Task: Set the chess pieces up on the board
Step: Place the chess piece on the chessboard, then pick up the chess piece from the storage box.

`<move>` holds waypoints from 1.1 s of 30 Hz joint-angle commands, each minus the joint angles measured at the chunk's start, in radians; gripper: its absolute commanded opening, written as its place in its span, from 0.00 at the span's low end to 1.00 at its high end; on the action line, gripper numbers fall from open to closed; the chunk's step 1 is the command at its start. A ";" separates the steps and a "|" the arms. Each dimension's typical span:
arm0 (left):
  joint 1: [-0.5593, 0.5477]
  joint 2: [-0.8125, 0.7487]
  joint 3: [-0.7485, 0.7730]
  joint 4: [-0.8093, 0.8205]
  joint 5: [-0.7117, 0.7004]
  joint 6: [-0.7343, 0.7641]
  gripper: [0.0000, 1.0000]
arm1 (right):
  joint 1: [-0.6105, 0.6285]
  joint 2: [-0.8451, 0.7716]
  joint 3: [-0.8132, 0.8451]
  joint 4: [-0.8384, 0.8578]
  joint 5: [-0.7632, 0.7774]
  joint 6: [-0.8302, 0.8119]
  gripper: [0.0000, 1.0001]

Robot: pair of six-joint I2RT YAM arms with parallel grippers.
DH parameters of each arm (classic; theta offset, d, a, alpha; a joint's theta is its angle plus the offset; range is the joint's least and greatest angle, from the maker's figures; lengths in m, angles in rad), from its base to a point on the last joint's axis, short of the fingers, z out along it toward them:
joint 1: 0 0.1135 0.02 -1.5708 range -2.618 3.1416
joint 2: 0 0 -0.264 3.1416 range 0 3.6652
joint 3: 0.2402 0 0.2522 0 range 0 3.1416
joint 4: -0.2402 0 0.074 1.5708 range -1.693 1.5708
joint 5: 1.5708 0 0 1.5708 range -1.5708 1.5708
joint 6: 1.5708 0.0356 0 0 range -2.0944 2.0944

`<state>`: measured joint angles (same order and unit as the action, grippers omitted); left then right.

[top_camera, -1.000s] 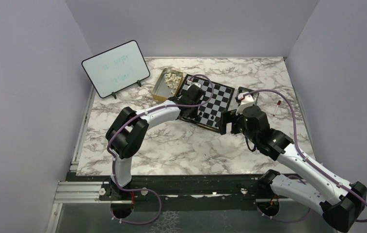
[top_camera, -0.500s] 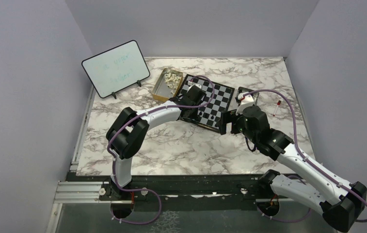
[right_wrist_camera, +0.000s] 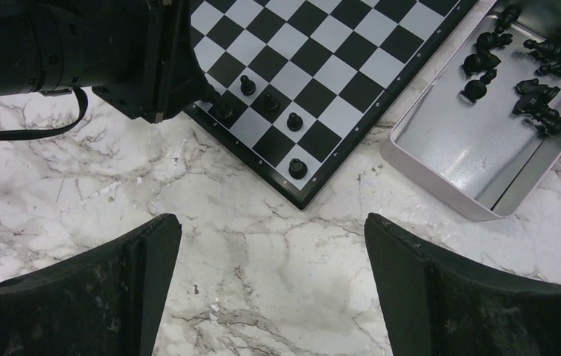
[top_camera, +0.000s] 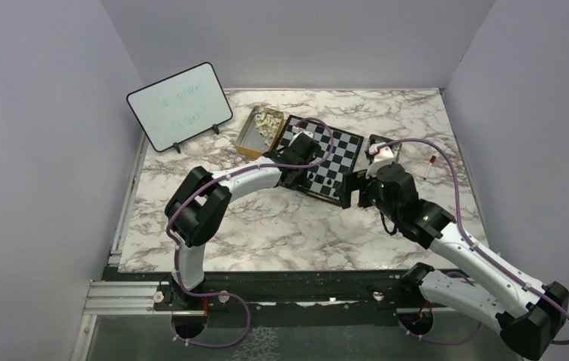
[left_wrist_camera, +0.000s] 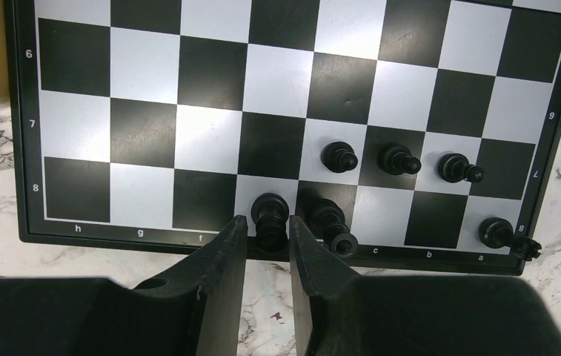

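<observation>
Although barely started on the setup, worth logging the layout.

Marble table [top_camera: 281,226] under everything. Board [top_camera: 341,147] at far centre, flanked by gold tin [top_camera: 247,143] of cream pieces [top_camera: 267,120] on the left and silver tin [right_wrist_camera: 462,148] of spare black pieces [right_wrist_camera: 536,96] on the right.

Right claw [right_wrist_camera: 273,297]: gaping wide, empty, hanging over bare marble just off the board's near corner.

Left claw [left_wrist_camera: 268,222]: at the board's near edge, narrowed onto one black piece [left_wrist_camera: 270,210], tight against each flank; reads as a grip. Piece upright, long axis vertical, dead ahead between the fingertips, over the light back-row square next to column f. Cannot tell whether its foot is down yet.

Key relation: neighbour piece [left_wrist_camera: 327,216] on the adjoining dark square, just beside the finger [left_wrist_camera: 314,282] on that side, hardly any gap.

Judged next: let go, then back out straight along the claw's own line, no sideways drift, or risk knocking the neighbour. Left arm plainly the nearer; no call for the right.

Also on board: three pawns [left_wrist_camera: 398,159] one row up, corner piece [left_wrist_camera: 496,233] in column a.
</observation>
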<state>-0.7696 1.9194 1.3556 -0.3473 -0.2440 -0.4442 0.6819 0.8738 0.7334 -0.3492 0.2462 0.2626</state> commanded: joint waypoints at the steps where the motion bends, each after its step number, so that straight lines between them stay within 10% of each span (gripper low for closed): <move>1: -0.008 -0.026 0.020 -0.018 -0.018 0.010 0.30 | 0.008 -0.019 -0.005 -0.021 0.001 0.018 1.00; 16: 0.010 -0.150 0.071 -0.065 0.075 -0.028 0.46 | 0.008 -0.017 -0.008 -0.022 0.022 0.100 1.00; 33: 0.258 -0.480 -0.056 -0.056 0.467 0.046 0.99 | -0.024 0.219 0.141 -0.029 0.235 0.124 1.00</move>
<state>-0.5285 1.5406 1.3731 -0.4042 0.1040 -0.4595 0.6815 1.0695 0.8207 -0.4007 0.4053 0.4023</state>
